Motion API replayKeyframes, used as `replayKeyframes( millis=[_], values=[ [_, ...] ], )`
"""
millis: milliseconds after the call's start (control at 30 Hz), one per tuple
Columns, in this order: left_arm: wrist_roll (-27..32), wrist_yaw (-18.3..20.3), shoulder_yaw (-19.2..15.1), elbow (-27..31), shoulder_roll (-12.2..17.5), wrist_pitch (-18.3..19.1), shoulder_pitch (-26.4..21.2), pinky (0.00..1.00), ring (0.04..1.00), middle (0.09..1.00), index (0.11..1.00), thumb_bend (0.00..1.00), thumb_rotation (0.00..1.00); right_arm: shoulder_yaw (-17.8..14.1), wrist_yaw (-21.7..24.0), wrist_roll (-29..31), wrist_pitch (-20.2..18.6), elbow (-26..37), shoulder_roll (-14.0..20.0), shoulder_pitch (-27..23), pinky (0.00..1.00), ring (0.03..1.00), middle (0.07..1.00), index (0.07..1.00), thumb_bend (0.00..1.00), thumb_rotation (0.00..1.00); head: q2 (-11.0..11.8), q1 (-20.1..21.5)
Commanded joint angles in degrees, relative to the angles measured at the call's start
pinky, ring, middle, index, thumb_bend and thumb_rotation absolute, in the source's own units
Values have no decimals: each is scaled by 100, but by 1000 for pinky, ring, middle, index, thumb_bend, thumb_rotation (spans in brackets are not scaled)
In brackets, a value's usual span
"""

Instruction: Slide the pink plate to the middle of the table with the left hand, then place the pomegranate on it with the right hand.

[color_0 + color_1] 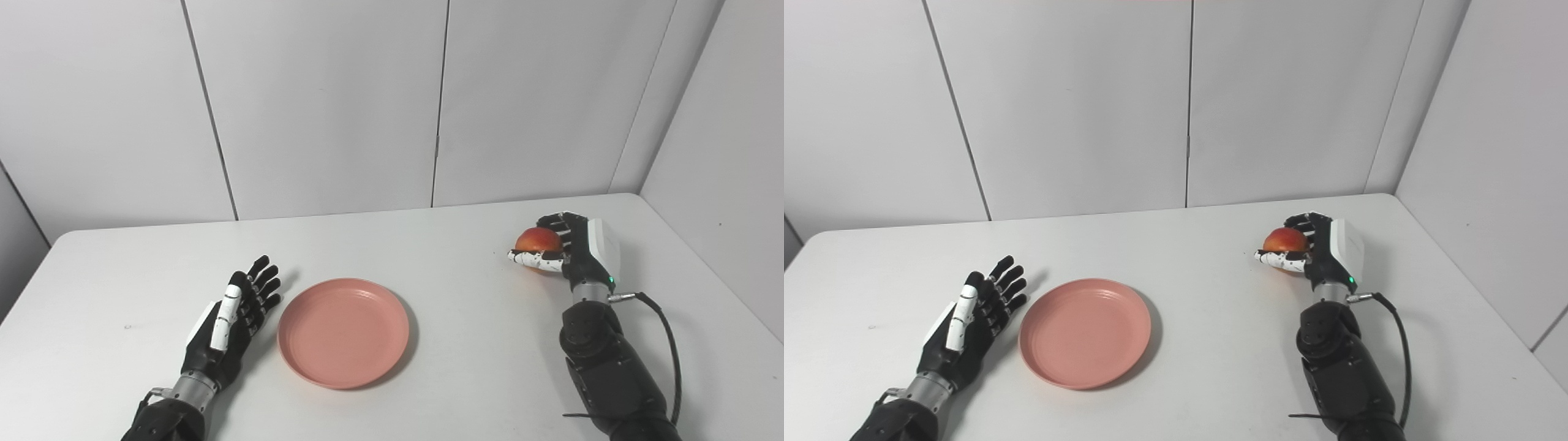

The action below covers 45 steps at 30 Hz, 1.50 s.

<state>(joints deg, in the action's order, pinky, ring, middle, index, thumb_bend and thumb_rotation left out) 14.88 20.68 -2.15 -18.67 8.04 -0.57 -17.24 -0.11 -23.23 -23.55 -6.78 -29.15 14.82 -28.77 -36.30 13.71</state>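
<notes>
Pomegranate (pixel 538 241) sits gripped in right robot hand (pixel 566 250) (pink plate (pixel 343 331) apart).

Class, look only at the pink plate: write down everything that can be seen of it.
The pink plate is round, shallow and matte salmon pink, likely plastic, with a raised rim and faint rings inside. It lies flat, right side up and empty on the white table, roughly mid-table toward the near edge. The open left hand stands just beside its left rim; contact cannot be told. The right hand and its fruit are well apart.
</notes>
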Motion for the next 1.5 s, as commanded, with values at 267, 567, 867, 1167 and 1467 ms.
replayKeyframes(
  millis=[267,567,867,1167,1467],
  values=[
    [17,-34,6,175,-6,50,-73,963,977,971,965,680,1000,-84,-182,102,564,439,8,-211,433,440,501,498,518,0,-9,-42],
    [2,-51,18,174,-7,38,-79,959,972,969,964,685,1000,23,36,90,501,1080,-114,-143,413,427,502,511,516,0,-24,-45],
    [17,-66,21,213,-24,63,-70,956,973,968,963,680,1000,185,304,74,518,1594,-265,-77,389,415,489,524,515,0,-38,-45],
    [-36,-104,30,225,-29,57,-70,951,970,966,960,683,1000,358,615,3,388,2010,-413,28,407,425,494,513,516,0,-42,-58],
    [-15,-94,28,213,-25,51,-76,952,971,967,961,681,1000,606,767,-138,574,2100,-582,137,435,432,489,517,517,0,-53,-54]
  ],
)
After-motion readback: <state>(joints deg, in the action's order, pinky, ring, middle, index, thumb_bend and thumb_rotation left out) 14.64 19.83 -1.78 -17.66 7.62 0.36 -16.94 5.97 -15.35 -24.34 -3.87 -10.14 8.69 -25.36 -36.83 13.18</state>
